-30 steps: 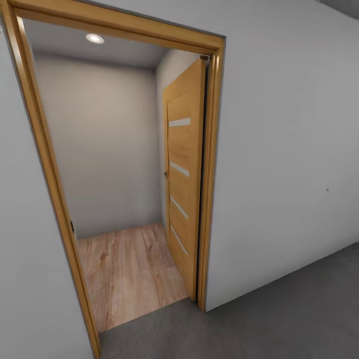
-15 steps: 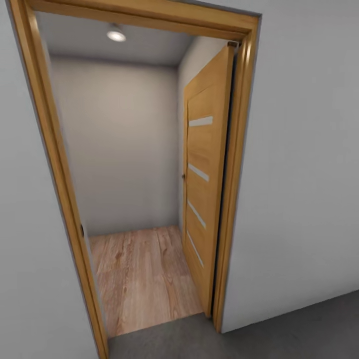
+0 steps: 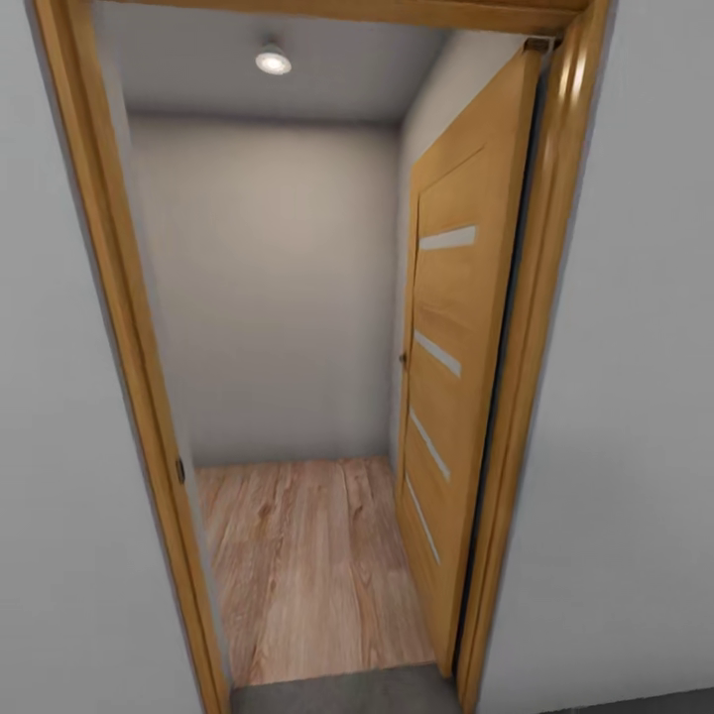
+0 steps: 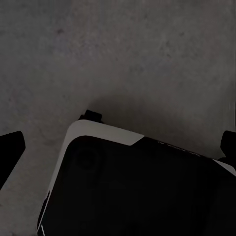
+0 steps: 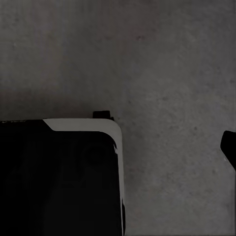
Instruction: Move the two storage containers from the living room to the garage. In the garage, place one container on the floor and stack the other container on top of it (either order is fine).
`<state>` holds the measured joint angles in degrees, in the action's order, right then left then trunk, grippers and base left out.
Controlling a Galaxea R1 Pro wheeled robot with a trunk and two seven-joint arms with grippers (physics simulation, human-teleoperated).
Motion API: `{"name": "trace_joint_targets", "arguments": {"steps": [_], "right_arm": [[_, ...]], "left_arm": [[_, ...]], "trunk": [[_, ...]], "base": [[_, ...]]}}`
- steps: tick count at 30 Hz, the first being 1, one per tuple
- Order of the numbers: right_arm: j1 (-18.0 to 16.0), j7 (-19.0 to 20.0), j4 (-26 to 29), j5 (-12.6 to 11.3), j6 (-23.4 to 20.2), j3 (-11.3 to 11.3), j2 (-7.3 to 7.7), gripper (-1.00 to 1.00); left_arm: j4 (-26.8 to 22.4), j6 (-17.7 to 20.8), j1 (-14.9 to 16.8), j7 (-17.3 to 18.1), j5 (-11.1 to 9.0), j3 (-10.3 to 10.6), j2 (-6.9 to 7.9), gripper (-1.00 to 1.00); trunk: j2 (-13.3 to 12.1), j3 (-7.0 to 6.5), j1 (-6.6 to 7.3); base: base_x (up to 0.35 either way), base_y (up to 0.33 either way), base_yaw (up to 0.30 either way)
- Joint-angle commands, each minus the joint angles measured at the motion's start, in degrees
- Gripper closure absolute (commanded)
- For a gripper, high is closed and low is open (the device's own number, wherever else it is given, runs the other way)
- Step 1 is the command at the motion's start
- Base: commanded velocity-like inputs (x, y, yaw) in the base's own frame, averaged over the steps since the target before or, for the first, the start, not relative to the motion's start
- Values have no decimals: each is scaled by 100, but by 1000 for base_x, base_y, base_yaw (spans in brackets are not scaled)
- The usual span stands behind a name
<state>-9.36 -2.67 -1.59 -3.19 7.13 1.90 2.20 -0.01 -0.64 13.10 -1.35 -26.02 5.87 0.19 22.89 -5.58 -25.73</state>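
Doorway (image 3: 119,297) ahead, open door (image 3: 461,347) at right, plank flooring (image 3: 307,565) beyond

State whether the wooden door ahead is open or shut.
Open: the door is swung inward against the right-hand wall, leaving the doorway frame clear onto wood-plank flooring.

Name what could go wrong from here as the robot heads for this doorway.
1. The wooden door frame leaves a narrow opening; the wide base could clip a jamb.
2. The open door stands along the passage's right side and narrows it, so the robot's right flank might brush it.
3. The dark concrete floor meets wood planks at the threshold, which may jolt the wheels.
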Motion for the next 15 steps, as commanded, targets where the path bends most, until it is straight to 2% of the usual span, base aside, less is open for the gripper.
{"name": "trace_joint_targets", "arguments": {"steps": [1,7,15], "right_arm": [[-5,-5,-17,-33,34,21,0,-100],[-5,-5,-17,-33,34,21,7,-100],[-5,-12,-17,-54,42,14,9,-100]], "left_arm": [[1,-7,1,-14,-43,48,-1,-100],[1,-7,1,-14,-43,48,-1,-100],[1,-7,1,-14,-43,47,-1,-100]], "trunk": [[3,2,-5],[3,2,-5],[3,2,-5]], "base": [[316,-100,273],[316,-100,254],[316,-100,39]]}}
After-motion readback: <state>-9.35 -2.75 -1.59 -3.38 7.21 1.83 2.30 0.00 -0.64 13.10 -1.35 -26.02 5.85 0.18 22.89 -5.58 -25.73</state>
